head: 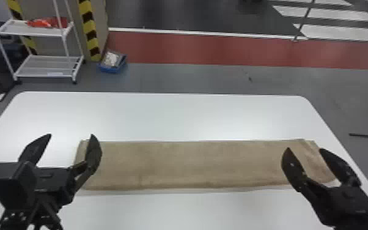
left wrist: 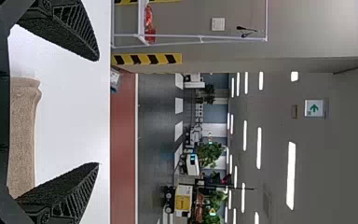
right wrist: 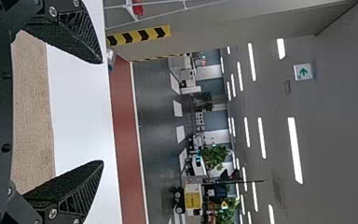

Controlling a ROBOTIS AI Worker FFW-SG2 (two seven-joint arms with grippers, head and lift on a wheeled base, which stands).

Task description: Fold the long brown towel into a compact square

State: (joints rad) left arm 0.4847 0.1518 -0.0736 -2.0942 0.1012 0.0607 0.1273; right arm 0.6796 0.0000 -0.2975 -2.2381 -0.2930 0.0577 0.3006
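the fingers are spread on both the left gripper [head: 71,135] and the right gripper [head: 304,149], each partly blocking the head view of one end of the long brown towel [head: 192,165], which lies flat across the tabletop [head: 162,116]. on the floor beyond, a blue bin [head: 110,70] holds something pale; near it, a white rack [head: 42,64] carries red-orange items [head: 44,23] on its upper shelf.

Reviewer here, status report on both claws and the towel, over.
Left claw open, over towel's left end. Right claw open, over right end. Brown towel a long strip, not yet a square. Nothing lying on it.
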